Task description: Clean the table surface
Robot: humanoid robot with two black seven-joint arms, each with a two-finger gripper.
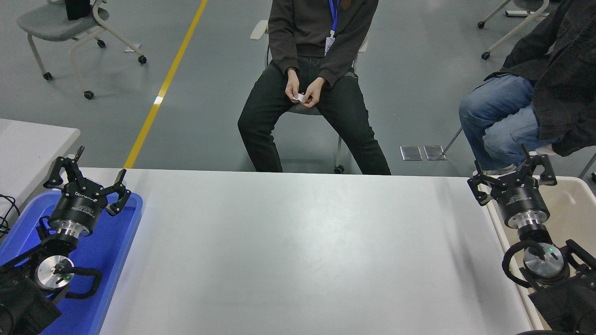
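Observation:
The table surface (298, 251) is a wide matte white-grey top filling the lower half of the head view, with nothing lying on it. My left gripper (86, 174) is parked at the lower left above the blue tray (118, 242), fingers spread open and empty. At the table's right edge my right gripper (512, 174) hovers over the near rim of a beige bin (575, 209), open and holding nothing.
A person sits on a chair beyond the far edge, hands (302, 95) holding a small white scrap. A second seated person (526, 93) is at the upper right. A smaller white table (28, 144) stands at the left; a wheeled chair (70, 28) is at the back left.

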